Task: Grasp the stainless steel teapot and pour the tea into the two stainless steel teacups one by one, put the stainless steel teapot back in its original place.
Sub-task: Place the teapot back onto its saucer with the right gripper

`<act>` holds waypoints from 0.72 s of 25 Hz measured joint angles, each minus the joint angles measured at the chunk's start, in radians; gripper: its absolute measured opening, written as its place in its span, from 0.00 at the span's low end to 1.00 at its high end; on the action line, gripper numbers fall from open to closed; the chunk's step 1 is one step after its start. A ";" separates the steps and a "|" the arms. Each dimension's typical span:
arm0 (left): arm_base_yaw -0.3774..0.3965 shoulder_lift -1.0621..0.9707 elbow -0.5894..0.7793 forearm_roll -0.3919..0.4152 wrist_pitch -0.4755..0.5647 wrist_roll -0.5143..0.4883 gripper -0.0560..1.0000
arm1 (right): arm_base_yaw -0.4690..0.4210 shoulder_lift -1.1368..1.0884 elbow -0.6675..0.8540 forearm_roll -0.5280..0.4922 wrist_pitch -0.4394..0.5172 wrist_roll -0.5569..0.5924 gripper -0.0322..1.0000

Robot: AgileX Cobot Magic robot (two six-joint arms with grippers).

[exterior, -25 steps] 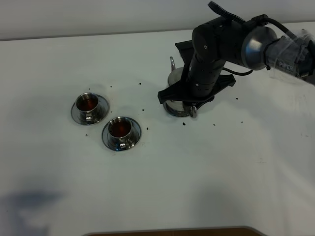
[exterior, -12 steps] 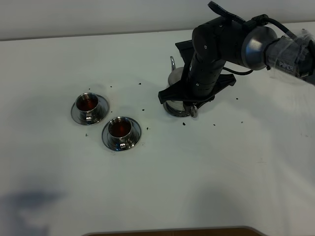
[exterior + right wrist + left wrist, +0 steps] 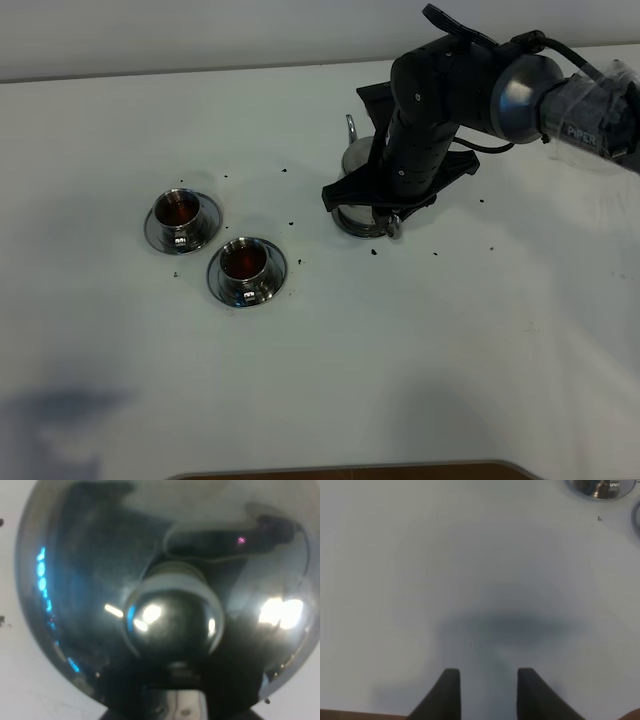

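Jaws of right gripper [image 3: 392,222] closed on stainless steel teapot [image 3: 356,160], pot mostly hidden beneath black arm on white table [image 3: 450,350], left gripper [image 3: 487,690] parted, two shiny teacups [image 3: 213,243] well apart leftward, mirrored knobbed lid [image 3: 172,622] filling wrist view.

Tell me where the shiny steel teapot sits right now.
In the exterior high view, the shiny rounded steel teapot is right of centre on the white table, mostly hidden under the right arm, well right of the two small steel teacups holding reddish tea.
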 joint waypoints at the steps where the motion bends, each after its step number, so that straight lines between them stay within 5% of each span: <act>1: 0.000 0.000 0.000 0.000 0.000 0.000 0.36 | 0.000 0.000 0.000 0.000 0.000 0.000 0.22; 18: 0.000 0.000 0.000 0.000 0.000 0.000 0.36 | 0.000 0.000 0.000 0.013 0.003 -0.003 0.30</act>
